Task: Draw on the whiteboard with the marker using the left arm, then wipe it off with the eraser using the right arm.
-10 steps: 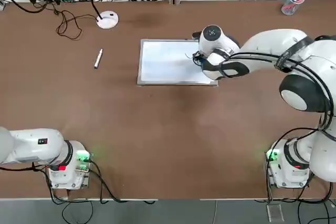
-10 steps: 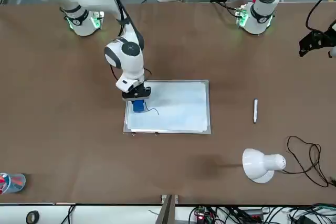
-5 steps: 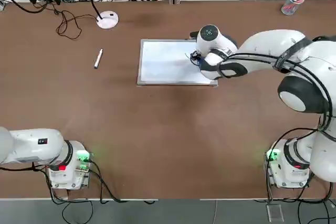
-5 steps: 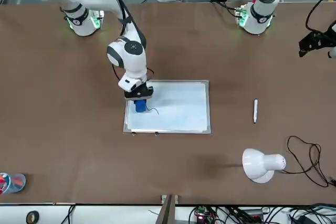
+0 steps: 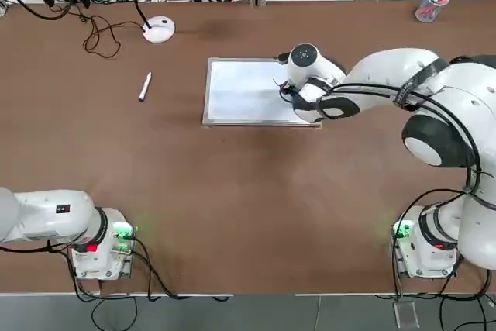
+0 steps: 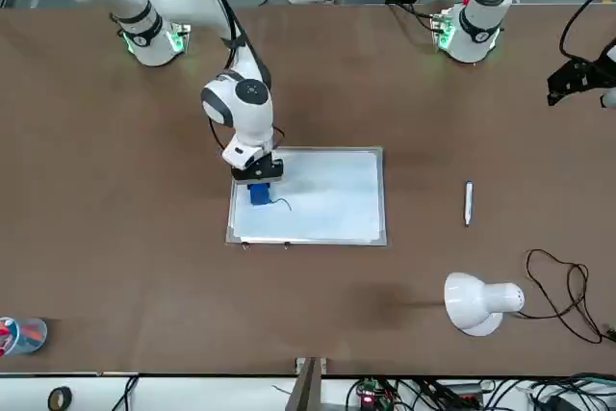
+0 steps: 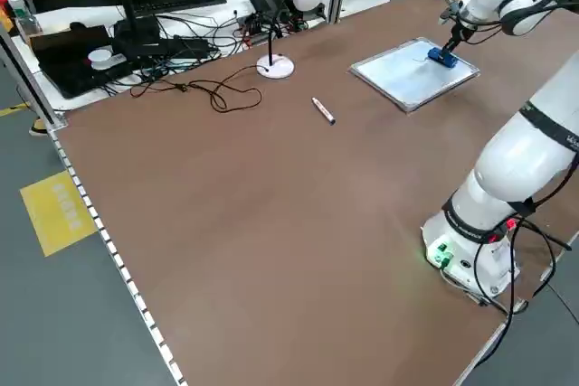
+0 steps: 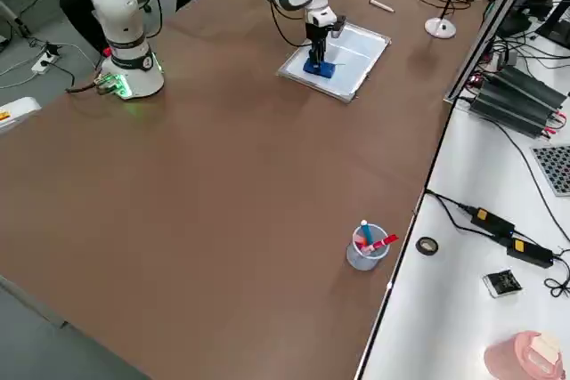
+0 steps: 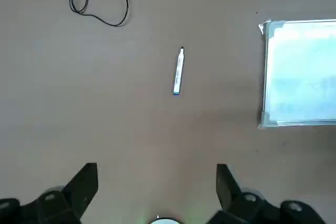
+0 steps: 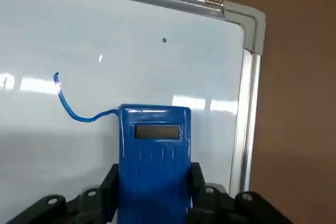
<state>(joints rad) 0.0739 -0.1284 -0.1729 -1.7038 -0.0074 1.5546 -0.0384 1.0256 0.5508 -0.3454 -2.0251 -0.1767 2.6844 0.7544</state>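
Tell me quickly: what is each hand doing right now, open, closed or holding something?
Left hand: open, holding nothing.
Right hand: closed on the eraser, pressed to the whiteboard.

The brown table point(image 5: 232, 191) carries the whiteboard point(image 5: 244, 92), the marker point(image 5: 145, 87), a white lamp base point(image 5: 159, 30) and a clear cup point(image 6: 24, 334).

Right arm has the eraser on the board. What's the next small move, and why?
Probably slide the eraser sideways along the blue line, keeping it down on the whiteboard. The right gripper is shut on the eraser, whose edge sits at one end of the stroke, and the rest of the stroke is unwiped. The left gripper is parked open above the table, the marker lying beyond it.
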